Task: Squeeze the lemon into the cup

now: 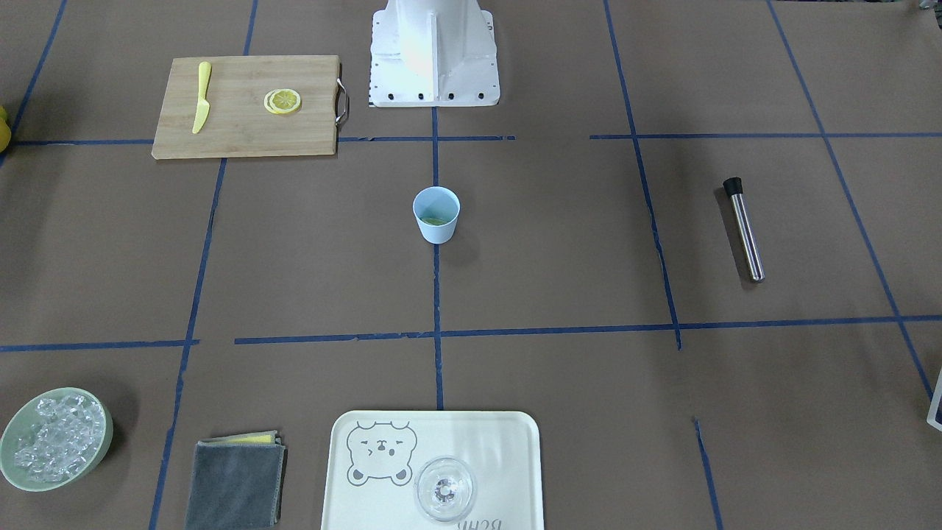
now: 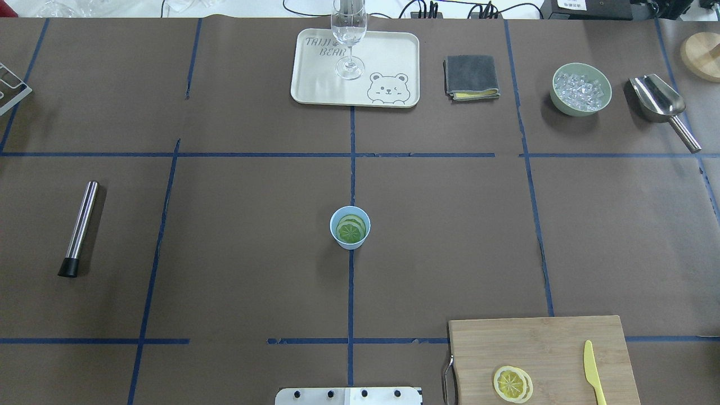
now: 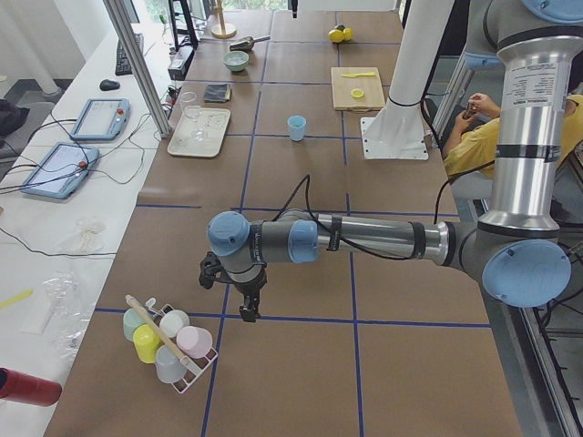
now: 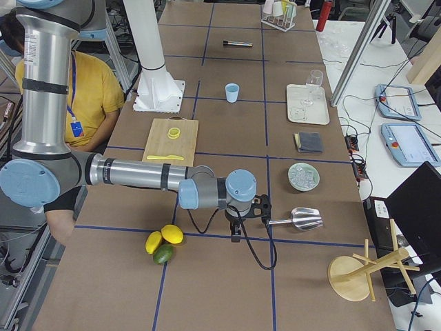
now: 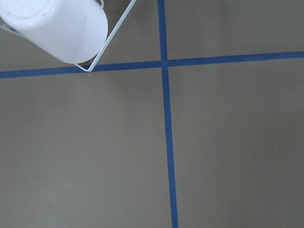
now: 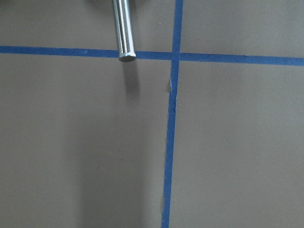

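The lemon (image 2: 512,383) lies as yellow slices on the wooden cutting board (image 2: 540,349); it also shows in the front view (image 1: 283,101). The light-blue cup (image 2: 350,227) stands upright mid-table, also in the front view (image 1: 436,214), with greenish slices inside. My left gripper (image 3: 248,309) hangs over bare table far from the cup, beside a wire rack of cups (image 3: 168,339). My right gripper (image 4: 236,233) hangs at the opposite table end by a metal scoop (image 4: 303,219). Both show only in side views, and both are open.
A yellow knife (image 2: 592,374) lies on the board. A steel muddler (image 2: 79,228) lies on the left side. At the far edge are a bear tray (image 2: 315,79) with a clear glass (image 2: 349,34), a grey cloth (image 2: 471,76) and a green bowl of ice (image 2: 581,89).
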You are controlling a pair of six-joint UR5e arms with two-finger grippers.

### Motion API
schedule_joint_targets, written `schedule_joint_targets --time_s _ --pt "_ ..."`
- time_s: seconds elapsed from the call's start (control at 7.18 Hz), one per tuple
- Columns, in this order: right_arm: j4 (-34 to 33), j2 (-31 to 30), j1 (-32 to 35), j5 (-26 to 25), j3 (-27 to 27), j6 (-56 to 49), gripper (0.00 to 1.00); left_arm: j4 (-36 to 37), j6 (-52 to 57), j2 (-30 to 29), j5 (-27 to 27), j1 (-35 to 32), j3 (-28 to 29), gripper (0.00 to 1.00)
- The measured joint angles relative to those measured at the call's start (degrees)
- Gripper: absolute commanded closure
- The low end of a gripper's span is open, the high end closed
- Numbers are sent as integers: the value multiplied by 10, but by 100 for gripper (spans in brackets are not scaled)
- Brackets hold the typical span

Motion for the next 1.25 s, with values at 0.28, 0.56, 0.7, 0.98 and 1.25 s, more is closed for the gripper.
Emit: schedule_joint_targets --time_s 0.28,0.56,0.7,0.98,1.25 --pt "0 0 0 1 1 0 0 -2 6 -7 -1 -3 2 0" --pt "1 0 0 2 3 0 0 -2 7 -13 -2 -7 4 0" --pt "1 1 0 2 4 0 0 -2 7 -13 -2 -8 5 0" --pt "-1 3 0 2 10 2 0 -1 -1 -16 2 -8 12 0" --pt "-16 7 0 5 29 4 0 -2 3 -17 8 -8 18 0"
